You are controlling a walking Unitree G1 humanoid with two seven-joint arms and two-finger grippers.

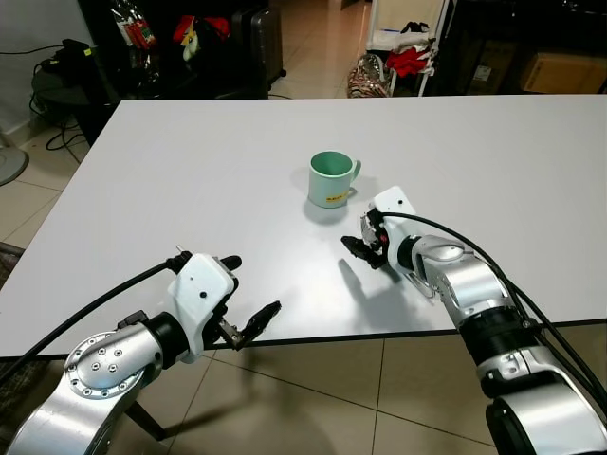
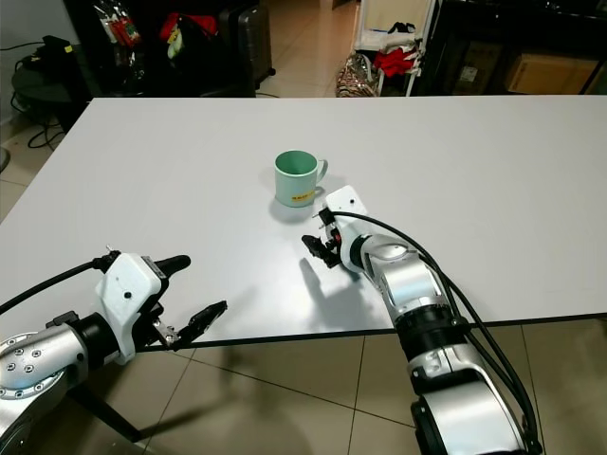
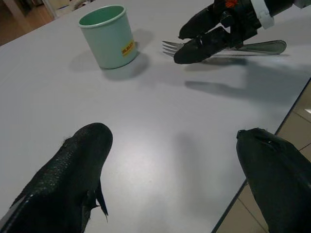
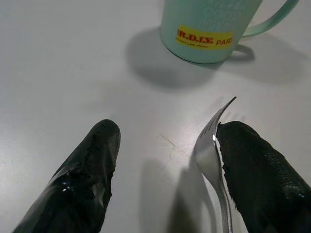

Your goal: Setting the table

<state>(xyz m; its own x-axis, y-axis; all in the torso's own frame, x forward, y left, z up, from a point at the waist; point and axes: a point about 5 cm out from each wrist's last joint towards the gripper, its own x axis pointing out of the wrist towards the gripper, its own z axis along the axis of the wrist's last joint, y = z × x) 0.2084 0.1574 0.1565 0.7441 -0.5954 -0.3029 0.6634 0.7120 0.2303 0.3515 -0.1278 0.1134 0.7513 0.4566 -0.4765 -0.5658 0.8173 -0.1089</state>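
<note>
A mint-green mug (image 1: 332, 178) with a yellow label stands upright near the middle of the white table (image 1: 190, 161). A metal fork (image 3: 252, 47) lies on the table just in front of the mug, tines toward it. My right gripper (image 1: 363, 248) hovers low over the fork's head, open, with the fork (image 4: 211, 145) lying against the inside of one finger and the other finger well apart. My left gripper (image 1: 252, 284) is open at the table's near edge, fingers spread wide with nothing between them.
The table's near edge (image 1: 332, 336) runs just under both arms, with tiled floor (image 1: 313, 398) below. Beyond the far edge stand dark furniture with clutter (image 1: 190, 38) and a white rack with red clothes (image 1: 408, 52).
</note>
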